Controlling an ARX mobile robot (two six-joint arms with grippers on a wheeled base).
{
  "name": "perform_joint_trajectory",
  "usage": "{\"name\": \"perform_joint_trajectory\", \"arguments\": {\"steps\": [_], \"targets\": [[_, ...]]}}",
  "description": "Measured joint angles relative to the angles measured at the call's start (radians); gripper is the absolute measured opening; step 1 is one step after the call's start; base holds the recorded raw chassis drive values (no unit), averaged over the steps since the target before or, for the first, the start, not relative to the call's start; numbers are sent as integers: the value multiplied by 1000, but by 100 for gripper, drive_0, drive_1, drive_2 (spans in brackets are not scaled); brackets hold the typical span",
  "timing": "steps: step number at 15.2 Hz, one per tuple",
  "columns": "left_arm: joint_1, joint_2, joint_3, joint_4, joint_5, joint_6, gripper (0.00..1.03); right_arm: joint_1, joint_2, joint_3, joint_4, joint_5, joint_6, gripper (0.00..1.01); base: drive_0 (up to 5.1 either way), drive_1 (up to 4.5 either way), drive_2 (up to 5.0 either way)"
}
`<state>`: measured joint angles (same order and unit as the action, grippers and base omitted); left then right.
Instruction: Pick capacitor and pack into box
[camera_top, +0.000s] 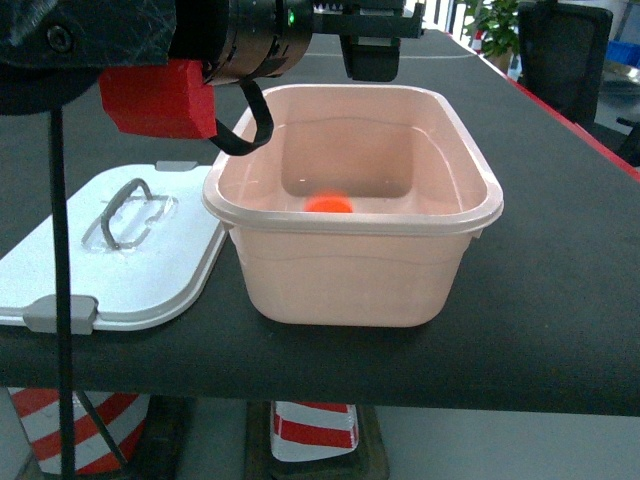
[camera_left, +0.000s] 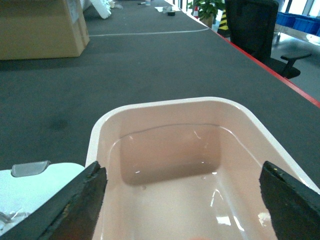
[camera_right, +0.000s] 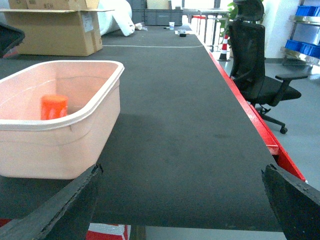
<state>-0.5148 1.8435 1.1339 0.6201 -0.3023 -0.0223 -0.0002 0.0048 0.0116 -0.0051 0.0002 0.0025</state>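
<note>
I am seeing the capacitor (camera_top: 328, 203) already lying on the floor of the box (camera_top: 352, 262), toward its near wall, so I am judging the placing done and the step in hand to be a clean retreat. The left pincer (camera_left: 182, 200) is hanging over the tub with its fingers (camera_left: 80, 202) spread wide and nothing between them. To do this well, I am planning to lift it straight up until both fingers are clearing the rim, then draw back, so I am not nudging the light tub across the surface (camera_top: 560, 270). The right pincer (camera_right: 182, 200) is also gaping wide and gripping nothing, waiting low just off the near edge of the dark surface; I am leaving it there unless the tub needs steadying. The lid (camera_top: 110, 262) is lying flat left of the tub, touching or nearly touching its side, ready if closing is wanted.

Counting: one capacitor, one pink box, one white lid, two pincers, both empty. Farther off I am seeing one cardboard carton (camera_right: 55, 31) and one black office chair (camera_right: 257, 65).
</note>
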Motion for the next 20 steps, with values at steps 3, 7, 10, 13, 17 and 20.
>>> {"name": "perform_joint_trajectory", "arguments": {"steps": [3, 7, 10, 13, 17, 20], "targets": [[30, -99, -72, 35, -12, -5, 98, 0, 0, 0, 0, 0, 0, 98, 0, 0, 0], [15, -101, -97, 82, -100, -28, 98, 0, 0, 0, 0, 0, 0, 98, 0, 0, 0], [110, -329, -423, 144, -292, -60, 98, 0, 0, 0, 0, 0, 0, 98, 0, 0, 0], [349, -308, -598, 306, -183, -46, 98, 0, 0, 0, 0, 0, 0, 98, 0, 0, 0], [452, 147, -341, 455, 42, -26, 98, 0, 0, 0, 0, 0, 0, 98, 0, 0, 0], [451, 431, -93, 387, 128, -57, 98, 0, 0, 0, 0, 0, 0, 98, 0, 0, 0]]}}
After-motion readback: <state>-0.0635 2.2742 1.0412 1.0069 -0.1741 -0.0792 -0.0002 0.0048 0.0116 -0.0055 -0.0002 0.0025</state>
